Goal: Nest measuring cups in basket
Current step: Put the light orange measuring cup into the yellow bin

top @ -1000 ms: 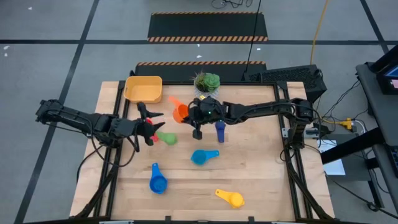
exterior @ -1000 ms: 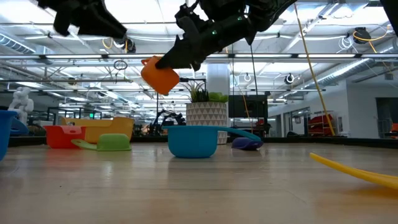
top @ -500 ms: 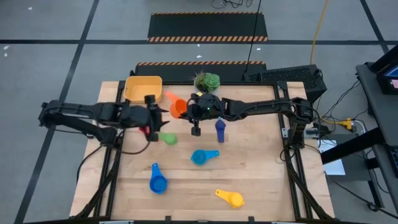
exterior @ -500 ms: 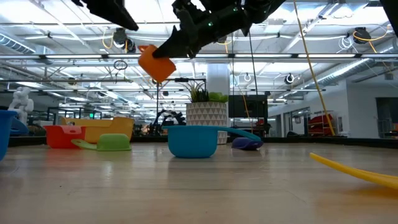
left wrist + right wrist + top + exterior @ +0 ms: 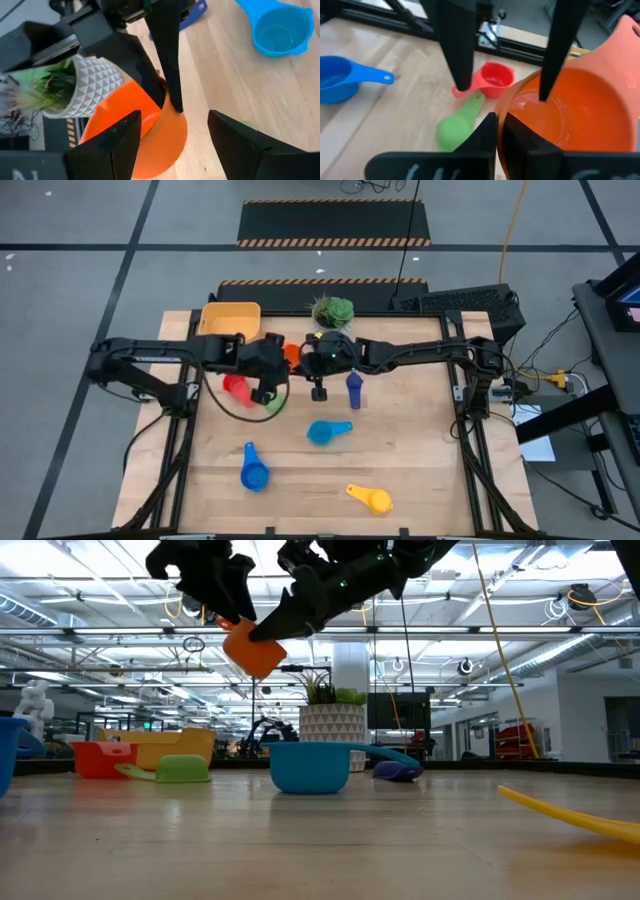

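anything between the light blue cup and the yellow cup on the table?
Nothing. In the high view the wood between the light blue cup and the yellow cup is bare.

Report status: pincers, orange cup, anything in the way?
Right pincer shut on rim of orange plastic measuring cup, held aloft. Left pincer open, fingers straddling that cup. Yellow-orange plastic basket sits empty behind. Red cup and green cup below.

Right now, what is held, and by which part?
The right end effector pinches the orange cup by its rim, in the air. The left end effector straddles it, open.
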Action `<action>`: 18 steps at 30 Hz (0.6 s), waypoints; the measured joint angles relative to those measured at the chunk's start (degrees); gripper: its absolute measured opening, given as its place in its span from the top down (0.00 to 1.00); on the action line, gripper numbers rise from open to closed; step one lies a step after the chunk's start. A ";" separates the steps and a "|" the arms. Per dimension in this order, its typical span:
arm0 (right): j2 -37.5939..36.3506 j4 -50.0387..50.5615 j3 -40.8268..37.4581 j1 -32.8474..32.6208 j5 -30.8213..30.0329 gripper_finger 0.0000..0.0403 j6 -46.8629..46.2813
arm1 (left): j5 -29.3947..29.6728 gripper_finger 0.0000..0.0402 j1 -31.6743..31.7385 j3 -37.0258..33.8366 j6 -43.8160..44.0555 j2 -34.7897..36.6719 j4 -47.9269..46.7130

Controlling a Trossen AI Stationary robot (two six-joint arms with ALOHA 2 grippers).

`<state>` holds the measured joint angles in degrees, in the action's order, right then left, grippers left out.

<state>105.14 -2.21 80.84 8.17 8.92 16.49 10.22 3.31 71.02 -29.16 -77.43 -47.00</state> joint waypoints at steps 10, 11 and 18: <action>0.00 1.66 -0.02 -0.01 0.30 0.98 4.58 | -3.58 0.44 3.37 0.09 -4.40 -2.46 0.31; 0.02 1.68 -0.07 -0.01 0.34 0.98 4.75 | -4.21 0.46 3.77 0.08 -4.98 -2.68 0.01; 0.13 3.95 -0.08 -0.02 0.29 0.98 6.06 | -5.99 0.73 4.40 0.06 -10.38 -4.72 -0.66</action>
<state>105.27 1.74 80.75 8.15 9.20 22.55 4.23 7.71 71.08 -39.54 -82.15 -47.66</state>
